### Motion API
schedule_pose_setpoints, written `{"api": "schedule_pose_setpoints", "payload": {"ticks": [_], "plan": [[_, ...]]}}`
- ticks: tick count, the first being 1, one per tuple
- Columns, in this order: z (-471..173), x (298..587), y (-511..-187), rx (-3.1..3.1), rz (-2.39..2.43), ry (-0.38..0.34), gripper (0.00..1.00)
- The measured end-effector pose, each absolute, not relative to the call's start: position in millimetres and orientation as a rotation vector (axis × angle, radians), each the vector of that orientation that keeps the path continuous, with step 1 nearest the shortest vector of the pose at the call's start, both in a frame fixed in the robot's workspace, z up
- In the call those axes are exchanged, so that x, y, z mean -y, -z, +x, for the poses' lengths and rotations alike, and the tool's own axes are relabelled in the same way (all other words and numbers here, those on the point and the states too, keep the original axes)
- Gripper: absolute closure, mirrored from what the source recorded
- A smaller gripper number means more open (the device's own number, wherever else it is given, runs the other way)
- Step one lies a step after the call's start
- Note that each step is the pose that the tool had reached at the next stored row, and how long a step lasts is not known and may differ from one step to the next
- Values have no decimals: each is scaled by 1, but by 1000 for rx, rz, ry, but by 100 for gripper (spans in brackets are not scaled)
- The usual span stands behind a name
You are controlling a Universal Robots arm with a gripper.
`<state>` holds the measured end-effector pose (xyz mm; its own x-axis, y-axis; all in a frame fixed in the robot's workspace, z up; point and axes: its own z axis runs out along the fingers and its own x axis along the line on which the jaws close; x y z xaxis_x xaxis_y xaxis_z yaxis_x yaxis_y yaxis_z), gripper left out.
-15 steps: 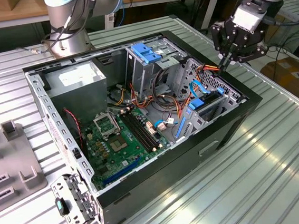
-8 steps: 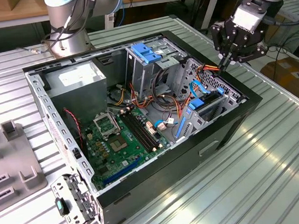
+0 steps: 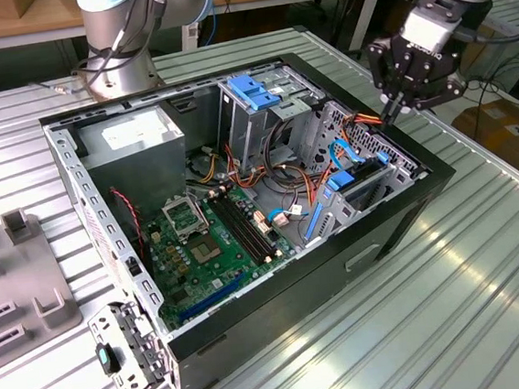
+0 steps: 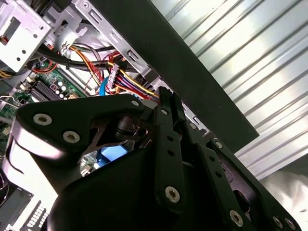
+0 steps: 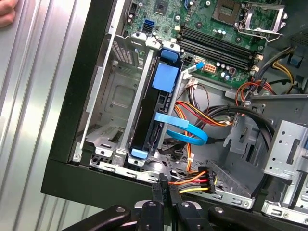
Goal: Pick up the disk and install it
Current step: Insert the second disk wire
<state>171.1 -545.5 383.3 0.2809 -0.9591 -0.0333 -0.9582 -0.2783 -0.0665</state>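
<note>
While the tool (image 3: 396, 100) hovers with fingers pinched on the coloured wires at the case's (image 3: 407, 200) upper-right rim in the exterior view, the disk (image 5: 153, 107) sits seated in its bay.

Robotics lab: slatted metal bench (image 3: 486, 255), workbenches behind (image 3: 5, 30)

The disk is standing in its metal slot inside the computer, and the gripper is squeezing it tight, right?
Not quite. The disk does stand in its slot inside the computer, but the gripper isn't squeezing it. In the first wrist view the gripper is apart from the disk, by the case's edge, holding the coloured wires.
</note>
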Motion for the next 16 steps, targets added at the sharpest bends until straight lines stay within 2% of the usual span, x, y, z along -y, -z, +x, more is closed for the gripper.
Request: {"api": "schedule_pose_setpoints", "payload": {"ticks": [7, 16], "plan": [[170, 546, -382, -1905, -2435, 55, 83], [162, 546, -377, -1972, -2390, 65, 83]]}}
